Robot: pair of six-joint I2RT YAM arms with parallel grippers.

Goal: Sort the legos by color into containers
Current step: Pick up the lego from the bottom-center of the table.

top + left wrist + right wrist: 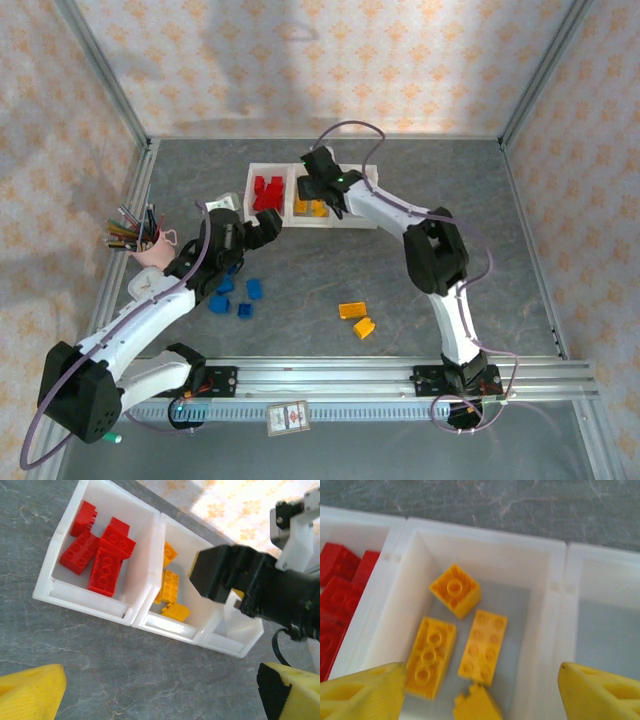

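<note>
Empty and spread apart, the right gripper hangs over the middle bin of the containers, where orange legos belong; 2 loose orange bricks lie nearer. The left gripper, also apart, hovers near blue legos.

Bright, even overhead light; soft shadows on the back wall; wrist views slightly blurred
</note>
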